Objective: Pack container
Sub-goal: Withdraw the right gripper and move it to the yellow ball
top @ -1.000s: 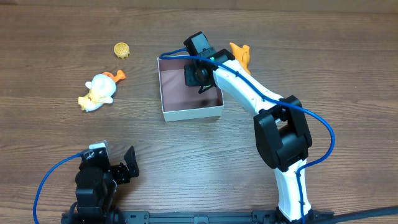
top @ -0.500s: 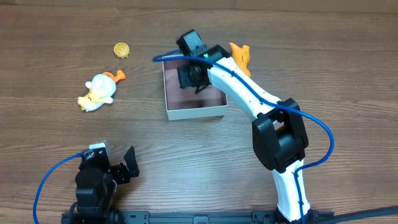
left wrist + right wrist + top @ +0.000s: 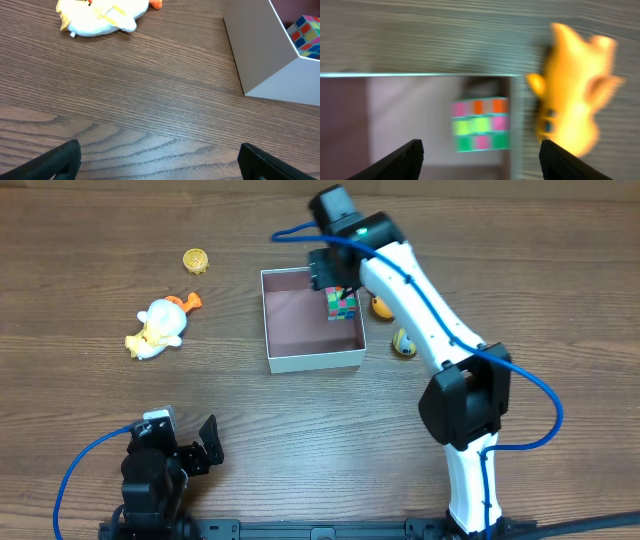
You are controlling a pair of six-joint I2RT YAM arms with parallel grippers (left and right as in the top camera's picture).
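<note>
- the container (image 3: 312,362) sits towards the middle of the desk (image 3: 560,270), nearer the far edge than the near one.
- i count one item packed: a colour cube (image 3: 341,303) lies inside, in the container's far right corner.
- the right gripper (image 3: 328,273) hangs over that corner. its wrist view is blurred, but the jaws stand wide with nothing between them, so i judge the cube released.
- four pieces are left outside by my count. an orange toy (image 3: 572,90) lies just beside the right wall and a small yellow toy (image 3: 403,343) near the container's near right corner. a white duck (image 3: 158,327) and a gold disc (image 3: 196,260) lie well apart, towards the left edge.
- the task looks early, roughly a fifth done.
- the left gripper (image 3: 205,448) is parked by the near edge, left of centre, jaws wide and empty. the duck lies on its side of the desk.
- in the way: the right arm covers part of the orange toy from overhead, and that toy sits tight to the wall, so a grasp there could nudge the box.
</note>
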